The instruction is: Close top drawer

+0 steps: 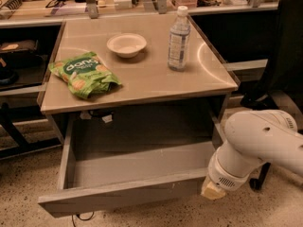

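Wide grey handle-less top drawer (120, 196) pulled far out under beige tabletop (147, 77), back end lost in shadow. Pale tan gripper (213, 190) at drawer front's right end, mostly hidden by white arm (260, 141) cut off at right; how far open, impossible to tell.

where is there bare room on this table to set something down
Front right of the tabletop, between bottle, chip bag and front edge. The bowl crowds the back. The claw is low, at the right end of the top drawer.

Pincer (213, 191) at right front corner of open top drawer (118, 197)
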Robot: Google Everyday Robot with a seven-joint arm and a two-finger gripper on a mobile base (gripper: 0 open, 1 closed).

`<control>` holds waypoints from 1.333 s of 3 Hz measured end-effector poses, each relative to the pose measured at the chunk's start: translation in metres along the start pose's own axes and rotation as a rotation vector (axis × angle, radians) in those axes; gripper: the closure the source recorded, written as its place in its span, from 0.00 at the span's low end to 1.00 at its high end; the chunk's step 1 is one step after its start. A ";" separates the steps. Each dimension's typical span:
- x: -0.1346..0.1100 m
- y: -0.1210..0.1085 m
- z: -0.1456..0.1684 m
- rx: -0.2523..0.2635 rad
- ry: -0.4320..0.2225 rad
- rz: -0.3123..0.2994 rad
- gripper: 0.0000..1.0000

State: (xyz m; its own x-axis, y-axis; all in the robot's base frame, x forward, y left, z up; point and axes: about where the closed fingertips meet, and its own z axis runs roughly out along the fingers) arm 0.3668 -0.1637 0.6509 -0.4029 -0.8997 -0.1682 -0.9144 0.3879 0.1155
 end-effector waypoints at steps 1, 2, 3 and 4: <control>-0.004 -0.004 -0.001 0.004 -0.002 -0.008 1.00; -0.004 -0.004 -0.001 0.004 -0.001 -0.008 0.81; -0.004 -0.004 -0.001 0.004 -0.001 -0.008 0.58; -0.004 -0.004 -0.001 0.004 -0.001 -0.008 0.35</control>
State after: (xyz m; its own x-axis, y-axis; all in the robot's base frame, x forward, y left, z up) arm 0.3721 -0.1613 0.6518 -0.3955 -0.9025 -0.1705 -0.9178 0.3814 0.1103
